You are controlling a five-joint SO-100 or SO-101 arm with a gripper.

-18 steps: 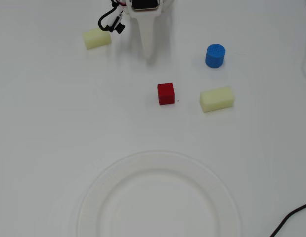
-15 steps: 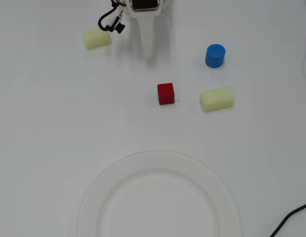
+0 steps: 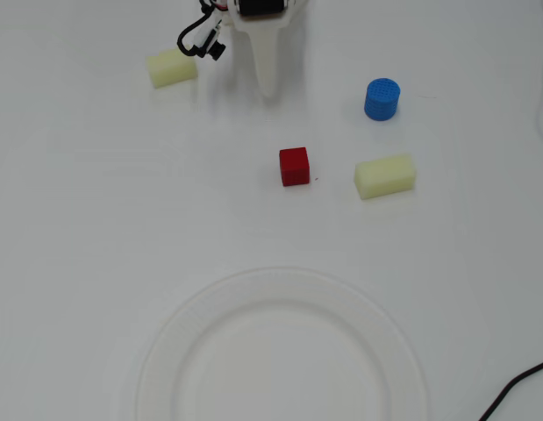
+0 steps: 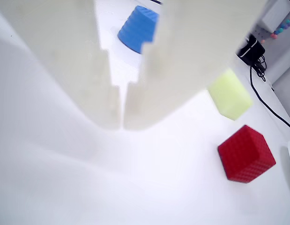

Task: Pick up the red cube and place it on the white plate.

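In the overhead view the gripper [image 3: 267, 88], jaws pressed together and empty, is low over the table, away from the cube [image 3: 294, 166], which lies between it and the plate [image 3: 166, 338].

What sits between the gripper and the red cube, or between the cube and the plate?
Nothing visible. In the overhead view, bare table separates the gripper from the red cube, and the cube from the white plate. The blue cylinder and nearest yellow block lie off to the right.
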